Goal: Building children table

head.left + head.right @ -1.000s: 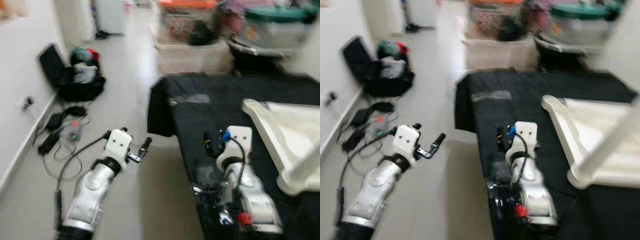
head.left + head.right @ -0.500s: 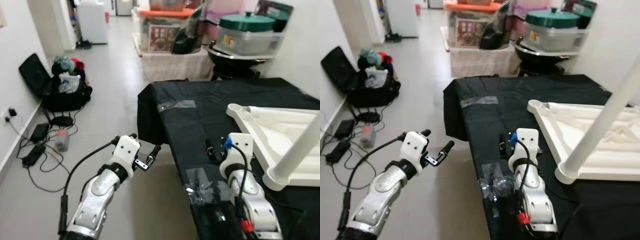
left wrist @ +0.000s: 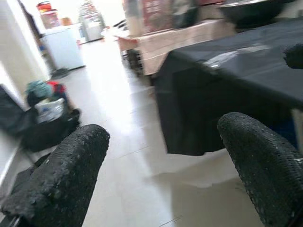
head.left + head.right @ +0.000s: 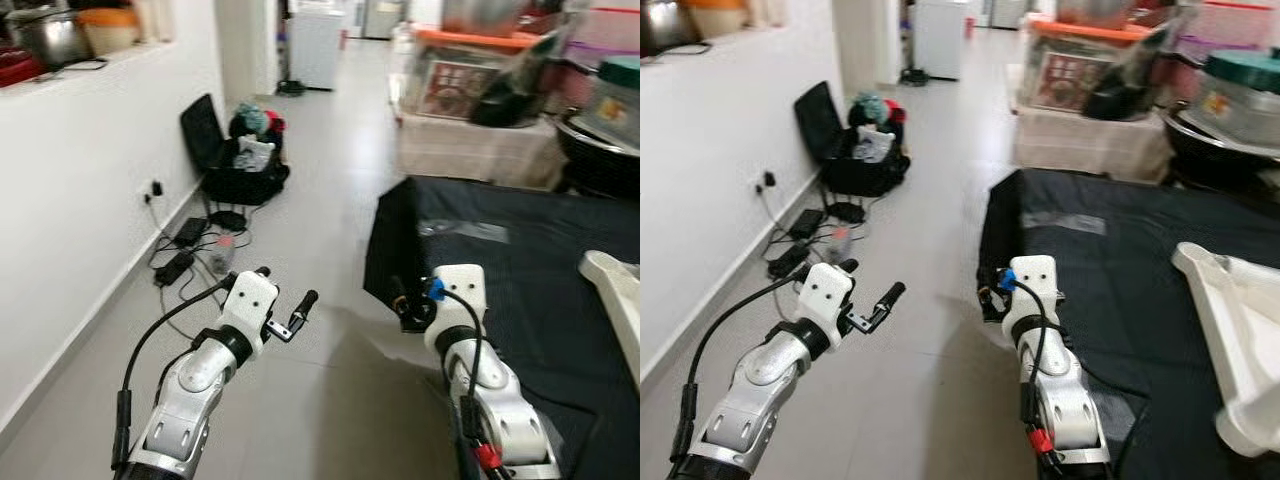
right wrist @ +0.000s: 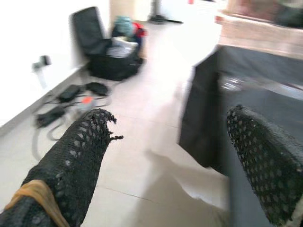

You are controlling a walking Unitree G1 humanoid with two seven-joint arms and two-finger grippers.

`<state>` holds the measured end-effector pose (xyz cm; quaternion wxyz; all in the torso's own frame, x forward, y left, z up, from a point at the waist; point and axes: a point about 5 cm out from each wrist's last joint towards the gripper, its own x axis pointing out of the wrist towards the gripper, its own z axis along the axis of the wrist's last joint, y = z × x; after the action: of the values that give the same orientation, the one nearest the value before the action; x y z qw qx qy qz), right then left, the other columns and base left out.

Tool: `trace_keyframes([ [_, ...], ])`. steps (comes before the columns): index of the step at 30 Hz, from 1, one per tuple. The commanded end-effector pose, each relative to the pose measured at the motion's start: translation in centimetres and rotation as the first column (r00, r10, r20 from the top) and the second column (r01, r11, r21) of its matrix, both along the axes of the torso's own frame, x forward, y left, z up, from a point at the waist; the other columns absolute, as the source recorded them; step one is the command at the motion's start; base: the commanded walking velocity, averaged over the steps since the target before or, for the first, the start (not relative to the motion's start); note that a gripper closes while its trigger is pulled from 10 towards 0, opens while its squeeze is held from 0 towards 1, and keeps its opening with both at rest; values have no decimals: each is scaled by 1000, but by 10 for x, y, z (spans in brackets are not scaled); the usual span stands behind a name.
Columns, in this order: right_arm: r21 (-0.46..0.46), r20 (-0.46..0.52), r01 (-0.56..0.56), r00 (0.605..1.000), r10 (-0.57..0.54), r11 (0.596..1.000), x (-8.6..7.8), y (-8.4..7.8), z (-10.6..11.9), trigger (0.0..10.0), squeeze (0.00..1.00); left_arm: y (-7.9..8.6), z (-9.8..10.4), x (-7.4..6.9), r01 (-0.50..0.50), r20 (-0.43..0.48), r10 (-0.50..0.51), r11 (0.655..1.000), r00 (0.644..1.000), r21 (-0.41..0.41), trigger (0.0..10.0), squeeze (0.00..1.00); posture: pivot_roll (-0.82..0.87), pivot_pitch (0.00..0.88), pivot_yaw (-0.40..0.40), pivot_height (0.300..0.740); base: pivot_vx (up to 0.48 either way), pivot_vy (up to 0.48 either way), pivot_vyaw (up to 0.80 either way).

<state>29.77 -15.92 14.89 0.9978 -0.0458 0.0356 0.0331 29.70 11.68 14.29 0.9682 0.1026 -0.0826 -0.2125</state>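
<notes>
An upside-down white table top (image 4: 1230, 300) lies on a table draped in black cloth (image 4: 520, 250), at the right edge of the eye views. My right gripper (image 4: 404, 304) hovers at that table's left edge, open, with nothing between its fingers (image 5: 71, 161). My left gripper (image 4: 284, 288) is held over the bare floor to the left of the table, open and empty too. In the left wrist view its fingertips (image 3: 61, 179) frame the cloth's hanging corner (image 3: 199, 109).
A white wall (image 4: 80, 180) runs along the left. Against it sit a black bag (image 4: 240, 165) stuffed with clothes, plus cables and power adapters (image 4: 190, 250) on the floor. Storage boxes (image 4: 470, 95) and pots stand behind the table. Tiled floor (image 4: 320, 200) stretches ahead.
The whole view has swung to the left, so the table top has slid to the right edge and the white leg is out of sight. Both arms keep the same pose, grippers still open.
</notes>
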Motion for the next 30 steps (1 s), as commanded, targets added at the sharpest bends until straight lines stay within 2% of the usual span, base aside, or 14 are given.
trace_keyframes([
  [1,5,32,-37,999,37,999,-3,2,5,10000,0,-1,-2,-1,1,-3,-1,1000,1000,4,10000,0,10,0,-82,740,0,0,800],
  [8,17,41,-78,996,78,997,-4,8,6,10000,0,-1,-2,-1,-6,-2,6,1000,1000,7,10000,0,9,0,-83,740,0,0,800],
  [21,27,45,-96,995,95,995,-3,8,8,10000,0,1,-2,0,-25,5,25,1000,1000,10,10000,0,11,0,-91,740,0,0,800],
  [25,37,49,-44,998,42,998,-1,3,8,10000,0,1,-2,0,-28,3,28,1000,1000,9,10000,0,15,0,-93,740,0,0,800],
  [30,71,42,14,999,-17,997,1,-4,6,10000,0,1,-3,-1,-23,1,23,1000,1000,9,10000,0,11,0,-90,740,0,0,0],
])
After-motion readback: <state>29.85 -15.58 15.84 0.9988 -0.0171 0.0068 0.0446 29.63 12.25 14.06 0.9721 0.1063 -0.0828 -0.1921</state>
